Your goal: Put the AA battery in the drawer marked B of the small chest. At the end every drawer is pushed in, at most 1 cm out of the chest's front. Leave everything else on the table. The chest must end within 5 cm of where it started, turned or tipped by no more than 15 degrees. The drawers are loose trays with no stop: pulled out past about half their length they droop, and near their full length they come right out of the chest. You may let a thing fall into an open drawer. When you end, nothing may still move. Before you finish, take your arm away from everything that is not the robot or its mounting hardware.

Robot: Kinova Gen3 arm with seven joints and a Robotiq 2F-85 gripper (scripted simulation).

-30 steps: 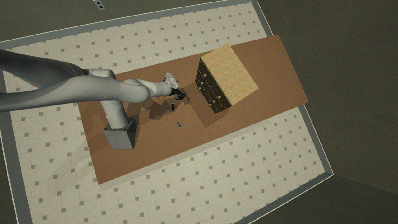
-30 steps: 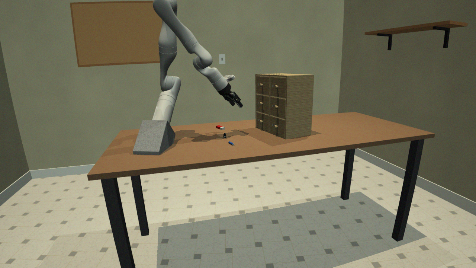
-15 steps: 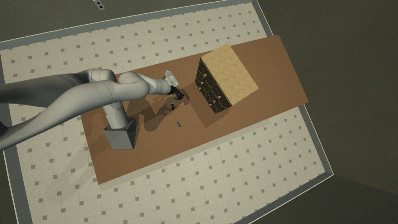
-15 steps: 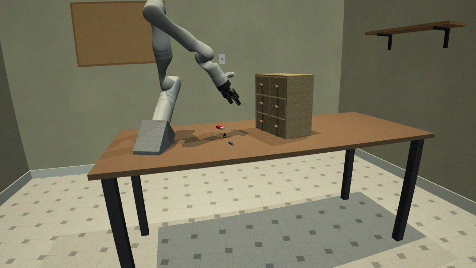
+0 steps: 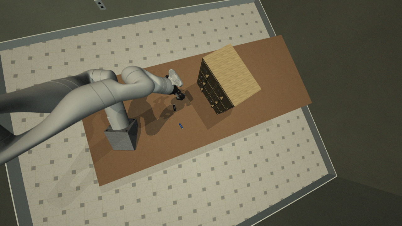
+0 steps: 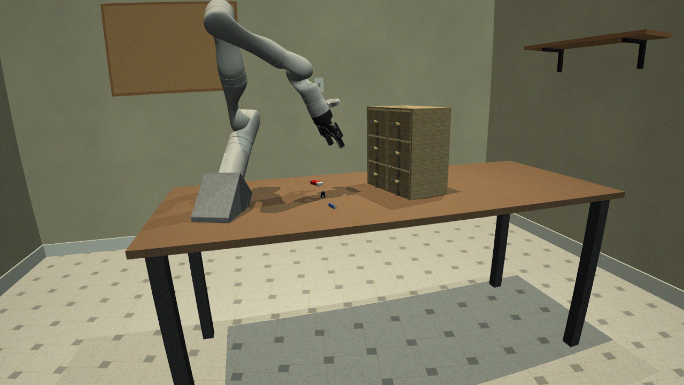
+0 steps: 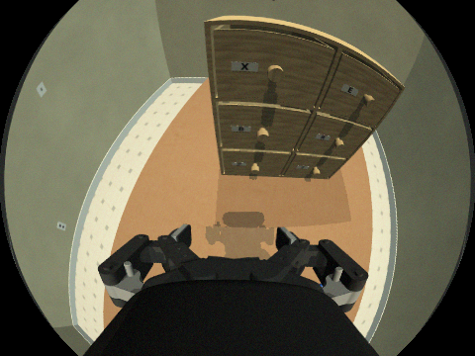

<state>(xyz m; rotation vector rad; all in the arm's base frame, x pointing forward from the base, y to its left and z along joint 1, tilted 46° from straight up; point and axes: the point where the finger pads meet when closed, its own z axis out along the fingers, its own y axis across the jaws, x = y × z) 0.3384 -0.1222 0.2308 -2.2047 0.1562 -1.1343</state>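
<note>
Hanging above the table (image 5: pixel 252 61) (image 6: pixel 516 186) (image 7: pixel 168 193), in front of the chest (image 5: pixel 231 75) (image 6: pixel 430 153) (image 7: pixel 302 54), the gripper (image 5: pixel 181 96) (image 6: pixel 335 143) (image 7: pixel 234 236) has its 2 fingers wide apart, and nothing is between them. It points down at a slant toward the chest and does not touch it. The battery, which I take to be the small blue cylinder (image 5: pixel 180 126) (image 6: pixel 332 206), lies on its side on the table, well apart from the chest. Near it lies 1 small black thing (image 5: pixel 174 107) (image 6: pixel 323 194), and farther back is 1 red and white block (image 6: pixel 316 183), which the top view does not show. The chest stands upright with 6 drawers, in 2 columns of 3, each having 1 round knob, and all look pushed in. The drawer B (image 6: pixel 380 153) (image 7: pixel 289 124) seems to be the middle one of the left column in the wrist view, under the drawer X (image 7: pixel 297 81); its letter is somewhat blurred. The lowest labels are too small to read.
</note>
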